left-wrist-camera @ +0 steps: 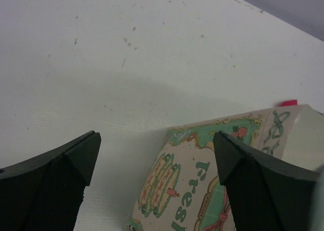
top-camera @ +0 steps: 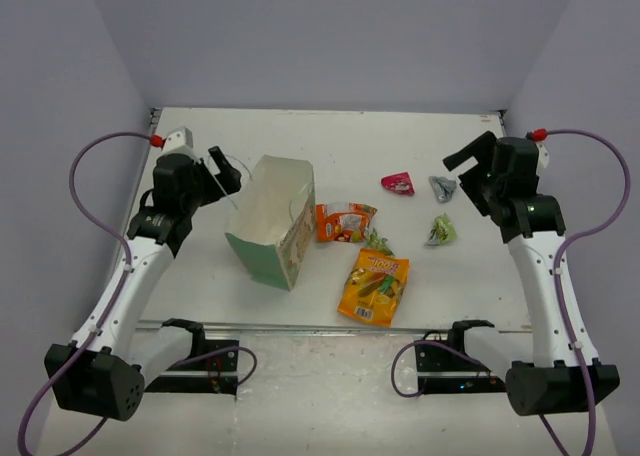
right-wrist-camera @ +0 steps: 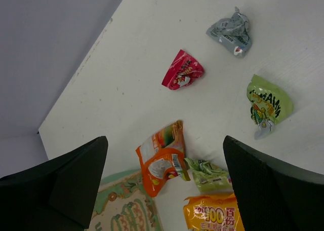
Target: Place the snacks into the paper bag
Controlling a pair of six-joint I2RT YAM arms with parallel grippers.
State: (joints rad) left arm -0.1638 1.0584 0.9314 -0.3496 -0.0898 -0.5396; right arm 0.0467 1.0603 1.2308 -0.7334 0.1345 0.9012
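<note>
Hovering: left gripper [top-camera: 228, 171] spread wide, beside paper bag [top-camera: 272, 224] | right gripper [top-camera: 462, 174] spread wide, near grey packet [top-camera: 442, 188]

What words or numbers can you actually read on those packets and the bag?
"100": on the large orange-yellow pouch, beside characters I cannot make out.
Bold letters on the green packet lying apart: too crumpled to read.
Ornate lettering on the paper bag: upside down, cut off, unreadable.
Print on the red-pink packet, grey packet and orange-white pouch: too small.
</note>
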